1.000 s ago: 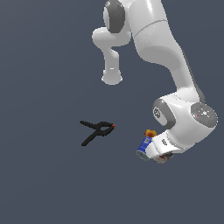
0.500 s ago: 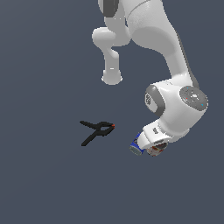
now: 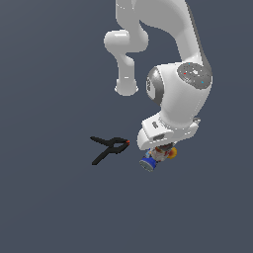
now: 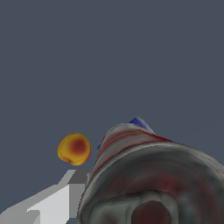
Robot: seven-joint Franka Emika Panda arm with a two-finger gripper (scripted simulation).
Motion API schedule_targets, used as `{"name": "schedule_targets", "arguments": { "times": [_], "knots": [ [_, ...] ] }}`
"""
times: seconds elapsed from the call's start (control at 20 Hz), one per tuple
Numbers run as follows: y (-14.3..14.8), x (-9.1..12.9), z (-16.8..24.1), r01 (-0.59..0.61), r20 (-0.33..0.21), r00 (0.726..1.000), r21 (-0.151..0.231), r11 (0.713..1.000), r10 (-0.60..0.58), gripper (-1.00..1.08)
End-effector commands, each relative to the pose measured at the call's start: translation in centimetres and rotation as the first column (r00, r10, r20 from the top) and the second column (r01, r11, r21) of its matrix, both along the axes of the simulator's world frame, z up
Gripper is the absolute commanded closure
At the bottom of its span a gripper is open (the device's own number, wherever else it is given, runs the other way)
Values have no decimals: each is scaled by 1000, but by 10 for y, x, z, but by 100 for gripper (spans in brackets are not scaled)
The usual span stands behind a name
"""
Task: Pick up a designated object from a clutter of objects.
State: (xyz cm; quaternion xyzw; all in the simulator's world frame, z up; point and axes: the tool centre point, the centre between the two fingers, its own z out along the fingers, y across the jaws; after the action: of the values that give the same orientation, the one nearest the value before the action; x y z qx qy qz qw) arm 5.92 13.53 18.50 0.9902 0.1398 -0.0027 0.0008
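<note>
Since the last frames my arm [image 3: 180, 99] has drawn back toward its base with the red can, and the hand now shows above the cluster in the exterior view. The bench [image 3: 49, 207] is otherwise bare apart from the clamp [image 3: 109, 148], which lies well clear of the jaws [image 3: 159, 152].

The red can [image 4: 153, 175] fills the wrist view, held between the jaws with its grey end toward the camera. One finger [image 4: 48, 205] shows beside it, and the jaws are closed on it.

The blue can [image 3: 148, 163] sits just behind the red one, seemingly touching. I judge the risk is a finger catching it and rolling it away. The orange item [image 4: 74, 148] lies just to one side and could be nudged.
</note>
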Motion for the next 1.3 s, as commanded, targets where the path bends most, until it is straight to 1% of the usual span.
{"name": "schedule_targets", "arguments": {
  "times": [0.0,0.4,0.95,1.25],
  "knots": [
    [-17,-10,19,1,5,1000,1,1000,-1,108],
    [-75,-45,78,1,5,1000,3,1000,-1,108],
    [-164,-98,169,0,5,1000,7,1000,0,108],
    [-208,-122,213,0,5,1000,7,1000,0,108]
  ]
}}
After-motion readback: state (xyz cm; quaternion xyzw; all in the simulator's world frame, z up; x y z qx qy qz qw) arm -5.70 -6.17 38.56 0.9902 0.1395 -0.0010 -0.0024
